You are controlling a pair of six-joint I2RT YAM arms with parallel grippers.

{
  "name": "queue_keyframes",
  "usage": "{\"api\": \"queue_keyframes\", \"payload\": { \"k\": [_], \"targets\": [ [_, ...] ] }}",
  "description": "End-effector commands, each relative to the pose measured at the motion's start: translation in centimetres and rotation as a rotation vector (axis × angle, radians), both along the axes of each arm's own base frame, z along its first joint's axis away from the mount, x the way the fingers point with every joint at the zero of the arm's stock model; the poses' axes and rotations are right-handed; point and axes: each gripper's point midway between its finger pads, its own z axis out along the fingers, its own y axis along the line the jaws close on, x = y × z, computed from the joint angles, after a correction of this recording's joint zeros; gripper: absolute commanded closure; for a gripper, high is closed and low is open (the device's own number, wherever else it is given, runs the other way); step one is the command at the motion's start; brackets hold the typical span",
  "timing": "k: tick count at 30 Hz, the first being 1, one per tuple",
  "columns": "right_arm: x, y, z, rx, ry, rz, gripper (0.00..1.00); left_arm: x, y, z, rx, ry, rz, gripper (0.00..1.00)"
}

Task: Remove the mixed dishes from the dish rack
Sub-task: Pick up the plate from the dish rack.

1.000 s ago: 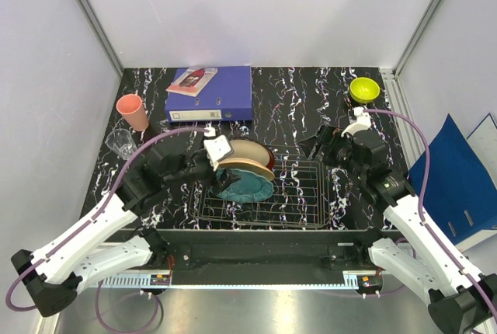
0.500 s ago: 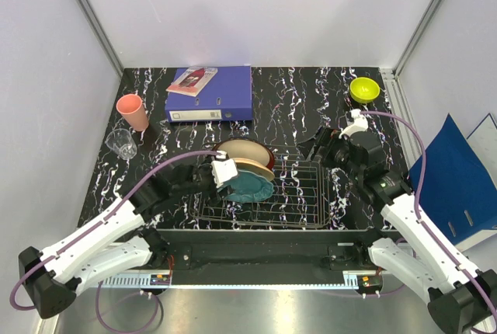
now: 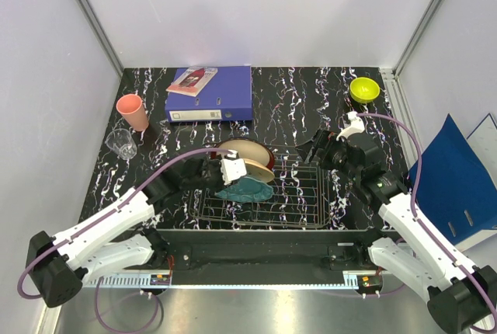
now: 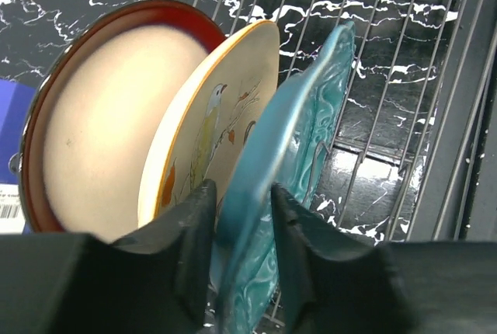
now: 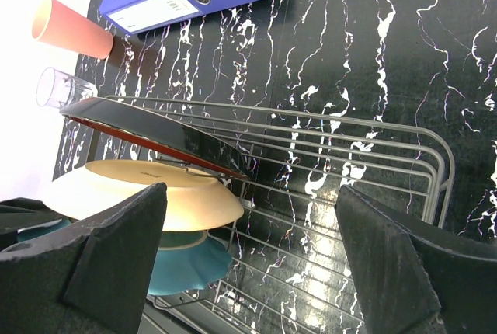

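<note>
Saw a black desk (image 3: 295,93) with white veins and pale walls around it. Found the glossy teal plate (image 4: 311,101) on edge in the silver wire dish rack (image 3: 303,194) mid-desk, next to a round cream-yellow plate (image 4: 225,116). Had slid the left gripper (image 3: 233,169) closer than a second before and pinched the teal rim. Left the right gripper (image 5: 248,202) wide open, empty, above the rack.

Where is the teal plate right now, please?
Top view: the teal plate stands in the dish rack's left half, beside the cream-yellow plate, its rim between the left end effector's fingers.
</note>
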Motion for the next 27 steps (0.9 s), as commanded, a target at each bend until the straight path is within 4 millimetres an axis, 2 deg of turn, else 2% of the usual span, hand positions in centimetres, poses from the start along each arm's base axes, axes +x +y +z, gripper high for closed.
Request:
{"api": "queue_keyframes", "payload": {
  "k": [1,3,6,12,13,15,16,18,19,21,22,24,25,27],
  "targets": [
    [0.3,0.1,1.0,0.01,-0.052,0.005,0.03,0.1,-1.4,1.3,-0.038,-0.027,-0.058,0.74],
    [0.3,0.1,1.0,0.01,-0.052,0.005,0.03,0.4,-1.3,1.2,-0.028,-0.035,-0.048,0.8],
    [0.4,0.0,1.2,0.01,-0.059,0.003,0.03,0.7,-1.2,1.9,-0.03,-0.063,-0.038,0.98],
    [0.5,0.2,1.2,0.012,-0.053,0.007,0.03,0.8,-1.0,4.6,-0.04,-0.109,-0.044,1.0],
    [0.4,0.2,1.2,0.012,-0.051,0.011,0.03,0.8,-1.1,5.8,-0.055,-0.126,-0.049,1.0],
    [0.4,0.2,1.3,0.015,-0.056,0.011,0.03,0.6,-1.0,6.7,-0.059,-0.142,-0.059,1.0],
    [0.3,0.2,1.4,0.015,-0.056,0.011,0.02,0.7,-1.0,8.2,-0.08,-0.166,-0.058,1.0],
    [0.3,0.2,1.6,0.018,-0.058,0.012,0.03,0.3,-1.1,9.7,-0.103,-0.184,-0.076,1.0],
    [0.3,0.3,1.7,0.019,-0.059,0.013,0.03,0.2,-1.1,11.6,-0.131,-0.213,-0.08,1.0],
    [0.4,0.3,2.1,0.024,-0.065,0.013,0.03,0.0,-1.2,13.2,-0.155,-0.234,-0.096,1.0],
    [0.4,0.4,2.0,0.023,-0.062,0.016,0.02,-0.3,-1.3,14.8,-0.179,-0.256,-0.105,1.0],
    [0.4,0.4,2.4,0.026,-0.069,0.016,0.03,-0.3,-1.3,16.1,-0.191,-0.277,-0.115,1.0],
    [0.4,0.4,2.4,0.028,-0.067,0.016,0.03,-0.5,-1.3,17.7,-0.212,-0.304,-0.12,1.0],
    [0.3,0.3,2.8,0.031,-0.074,0.015,0.03,-0.5,-1.1,19.6,-0.237,-0.336,-0.115,1.0]
  ]
}}
